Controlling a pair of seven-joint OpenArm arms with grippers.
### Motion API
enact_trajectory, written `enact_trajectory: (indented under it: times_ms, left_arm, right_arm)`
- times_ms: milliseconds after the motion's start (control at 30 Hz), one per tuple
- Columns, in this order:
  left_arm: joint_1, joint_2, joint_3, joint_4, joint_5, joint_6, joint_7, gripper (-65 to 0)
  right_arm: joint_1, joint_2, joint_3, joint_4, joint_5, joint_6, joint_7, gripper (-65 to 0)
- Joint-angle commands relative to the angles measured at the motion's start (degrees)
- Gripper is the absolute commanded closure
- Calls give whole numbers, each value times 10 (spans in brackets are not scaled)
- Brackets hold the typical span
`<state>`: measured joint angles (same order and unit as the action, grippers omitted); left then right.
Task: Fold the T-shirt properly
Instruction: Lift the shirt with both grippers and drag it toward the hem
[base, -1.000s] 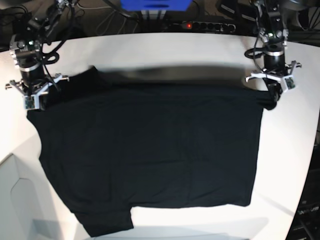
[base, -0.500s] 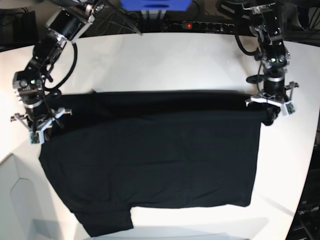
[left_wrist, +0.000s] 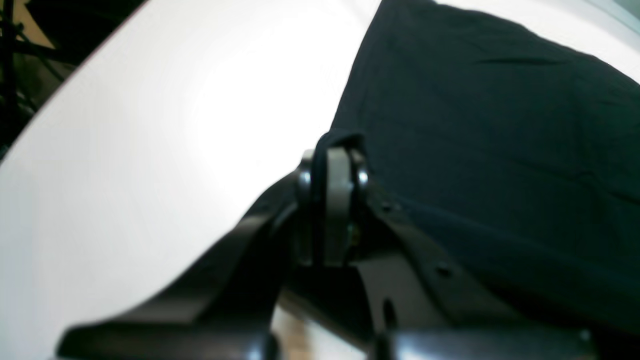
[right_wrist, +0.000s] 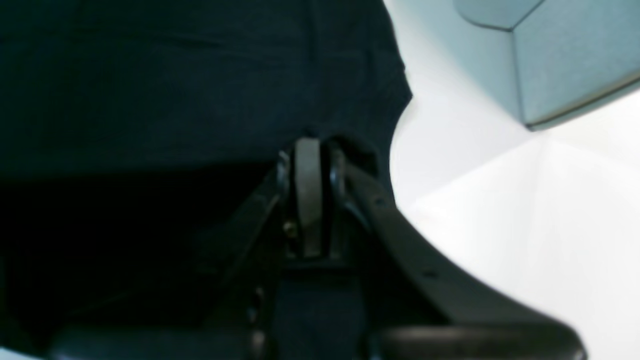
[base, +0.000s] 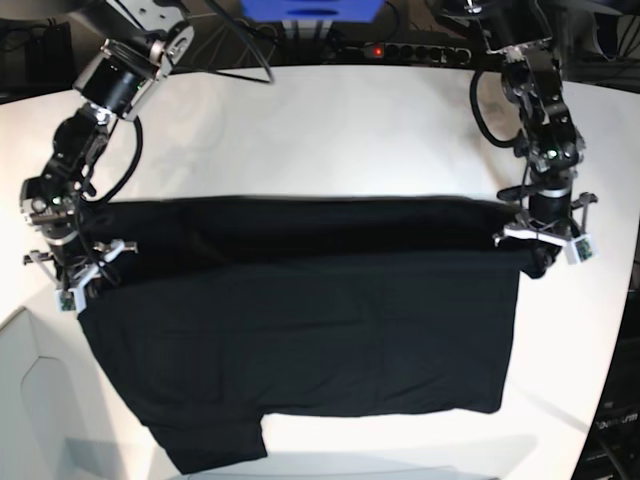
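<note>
Pinching the shirt (base: 300, 330) edge in both clamped grippers, left (base: 541, 243) at frame right and right (base: 72, 277) at frame left, I hold its long axis across the table (base: 320, 130), the spread body lying toward the bottom.

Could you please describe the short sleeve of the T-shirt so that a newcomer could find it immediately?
Start at the white table, mostly covered by the black T-shirt. Follow its near hem toward the base view's left: the sleeve is the only flap jutting past that hem.
</note>
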<state>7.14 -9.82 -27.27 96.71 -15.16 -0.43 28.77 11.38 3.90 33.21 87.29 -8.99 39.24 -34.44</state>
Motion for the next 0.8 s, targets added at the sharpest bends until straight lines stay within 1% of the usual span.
enact_trajectory:
  times_ms: [0, 233, 367, 467, 667, 767]
  left_arm:
    - [-12, -8, -2, 2, 3, 2, -15, -1]
    - [-49, -9, -2, -54, -1, 1, -16, -3]
    - [-61, -9, -2, -71, -2, 1, -17, -3]
    - [-72, -9, -1, -83, -3, 1, -16, -3]
    - [-89, -9, -1, -106, -3, 1, -16, -4]
    - [-96, -9, 5, -109, -3, 1, -15, -5]
  right_arm:
    - [19, 9, 1, 4, 6, 8, 14, 0]
    - [55, 10, 1, -20, 6, 8, 14, 0]
    - [70, 7, 1, -22, 6, 8, 14, 0]
    - [82, 7, 1, -46, 6, 8, 14, 0]
    - [84, 10, 0, -77, 6, 8, 15, 0]
    - [84, 10, -23, -77, 6, 8, 15, 0]
